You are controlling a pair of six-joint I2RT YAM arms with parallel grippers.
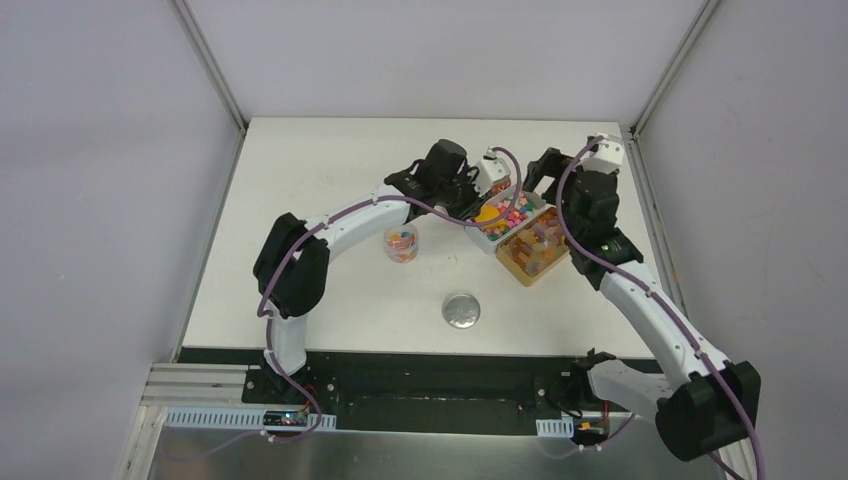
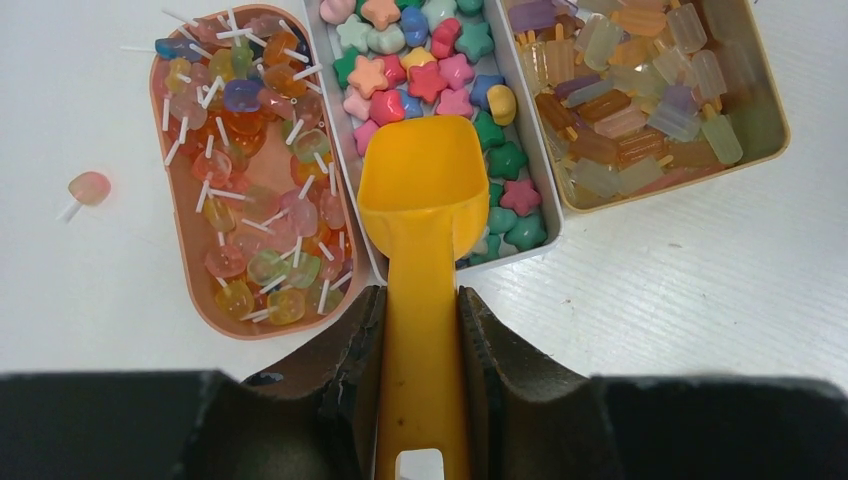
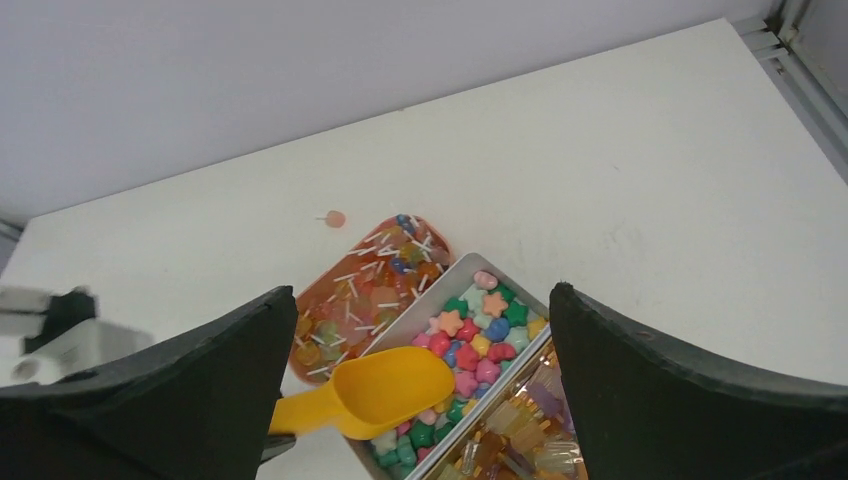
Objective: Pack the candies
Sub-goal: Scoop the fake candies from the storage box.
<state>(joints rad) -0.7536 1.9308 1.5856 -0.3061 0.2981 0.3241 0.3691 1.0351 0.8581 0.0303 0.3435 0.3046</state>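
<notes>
Candies fill three trays side by side. Lollipop pieces lie in a pink oval tray (image 2: 190, 290), coloured stars (image 2: 430, 80) in a white tray (image 2: 545, 190), and popsicle-shaped gummies (image 2: 630, 90) in a tan tray (image 2: 772, 130). My left gripper (image 2: 420, 330) is shut on the handle of an orange scoop (image 2: 425, 190). The scoop's empty bowl sits over the near end of the star candies. My right gripper (image 3: 422, 292) hangs open above the trays, holding nothing. From above, the left gripper (image 1: 470, 195) and right gripper (image 1: 545, 175) flank the trays.
A small clear jar (image 1: 401, 244) with some candies in it stands left of the trays. A round silver lid (image 1: 461, 311) lies nearer the front edge. One loose lollipop (image 2: 88, 187) rests on the table beside the pink tray.
</notes>
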